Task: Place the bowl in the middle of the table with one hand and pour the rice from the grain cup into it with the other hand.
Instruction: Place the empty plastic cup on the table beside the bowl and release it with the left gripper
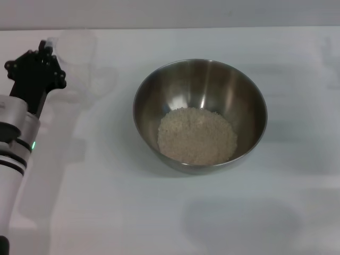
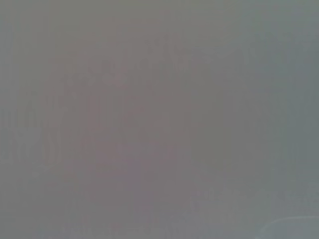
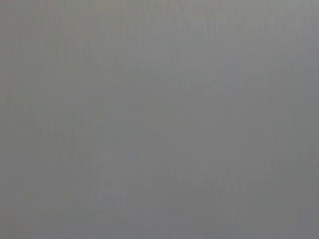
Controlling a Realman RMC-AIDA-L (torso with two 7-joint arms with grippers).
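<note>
Head view: rice (image 1: 197, 136) in bowl (image 1: 200, 114); left gripper (image 1: 47, 51) holding grain cup (image 1: 76, 49), jaws nearly shut on it.

The bowl (image 1: 200, 79) in the middle is shiny metal, smooth and grey, with soft bright streaks on its inside wall. The rice (image 1: 197, 135) in it looks dull, pale and grainy, like a bumpy little heap. The bench (image 1: 106, 212) is white, flat and matt, with hardly any shine. At the far left, the grain cup (image 1: 79, 50) is clear, slightly cloudy plastic. The left gripper (image 1: 45, 50) holding it is dull black, on a smooth white and silver arm.
</note>
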